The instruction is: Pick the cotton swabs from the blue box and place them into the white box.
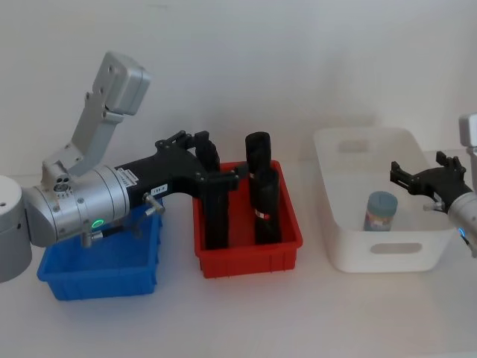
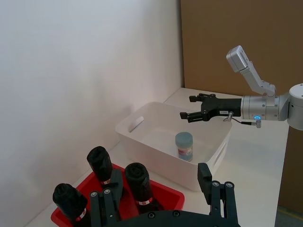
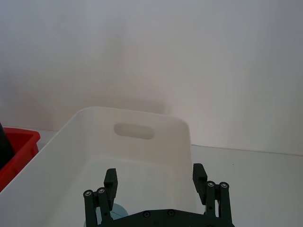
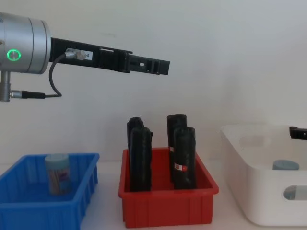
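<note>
One cotton swab tub (image 4: 58, 173) with a pale blue lid stands in the blue box (image 4: 29, 203) at the left. Another tub (image 1: 380, 211) (image 2: 184, 145) stands inside the white box (image 1: 387, 257) (image 2: 142, 142) (image 3: 142, 118); its lid (image 4: 286, 165) shows above the rim in the chest view. My left gripper (image 1: 212, 158) (image 4: 160, 67) (image 2: 161, 198) is open and empty, held high above the red bin's left front part. My right gripper (image 1: 416, 173) (image 2: 187, 107) (image 3: 156, 182) hovers open over the right part of the white box, above that tub.
The red bin (image 1: 246, 257) (image 4: 168, 196) between the two boxes holds several tall black rolls (image 1: 261, 190) (image 2: 137, 182). My left arm's silver body (image 1: 74, 205) covers part of the blue box (image 1: 104, 268). A white wall stands close behind the table.
</note>
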You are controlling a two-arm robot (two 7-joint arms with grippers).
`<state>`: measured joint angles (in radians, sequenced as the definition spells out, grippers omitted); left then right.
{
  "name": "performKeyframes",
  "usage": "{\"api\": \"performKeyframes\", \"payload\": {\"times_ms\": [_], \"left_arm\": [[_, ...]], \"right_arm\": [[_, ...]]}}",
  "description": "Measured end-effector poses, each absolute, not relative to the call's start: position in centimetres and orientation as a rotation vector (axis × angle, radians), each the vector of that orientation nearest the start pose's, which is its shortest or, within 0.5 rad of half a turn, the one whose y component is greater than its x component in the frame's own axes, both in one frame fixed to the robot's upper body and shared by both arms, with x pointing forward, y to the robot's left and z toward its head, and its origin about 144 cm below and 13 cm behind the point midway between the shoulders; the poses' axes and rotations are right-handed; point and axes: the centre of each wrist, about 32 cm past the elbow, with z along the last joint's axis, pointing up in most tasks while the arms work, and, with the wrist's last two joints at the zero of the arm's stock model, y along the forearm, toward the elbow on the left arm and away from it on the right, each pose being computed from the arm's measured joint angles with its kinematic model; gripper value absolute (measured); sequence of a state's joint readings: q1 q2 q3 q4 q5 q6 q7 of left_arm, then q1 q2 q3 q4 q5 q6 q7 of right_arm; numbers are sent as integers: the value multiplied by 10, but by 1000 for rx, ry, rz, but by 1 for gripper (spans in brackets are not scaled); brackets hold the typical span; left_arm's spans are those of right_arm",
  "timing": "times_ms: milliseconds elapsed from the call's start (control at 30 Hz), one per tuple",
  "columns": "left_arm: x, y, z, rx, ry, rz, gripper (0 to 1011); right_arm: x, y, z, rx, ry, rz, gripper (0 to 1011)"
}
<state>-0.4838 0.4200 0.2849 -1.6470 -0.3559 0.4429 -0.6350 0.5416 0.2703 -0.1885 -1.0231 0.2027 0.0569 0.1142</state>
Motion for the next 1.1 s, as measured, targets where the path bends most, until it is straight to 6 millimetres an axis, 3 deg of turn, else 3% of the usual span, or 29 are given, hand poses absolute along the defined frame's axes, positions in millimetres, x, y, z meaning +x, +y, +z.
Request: {"api": "performKeyframes", "payload": {"times_ms": [400, 1100], "left_arm": [[543, 252, 1320, 159, -98, 728, 1000], [524, 226, 1263, 136, -186, 924, 1000]], "right_arm": [[594, -298, 1184, -161, -27, -1429, 1002], [540, -275, 1177, -98, -62, -1357, 1002]]}}
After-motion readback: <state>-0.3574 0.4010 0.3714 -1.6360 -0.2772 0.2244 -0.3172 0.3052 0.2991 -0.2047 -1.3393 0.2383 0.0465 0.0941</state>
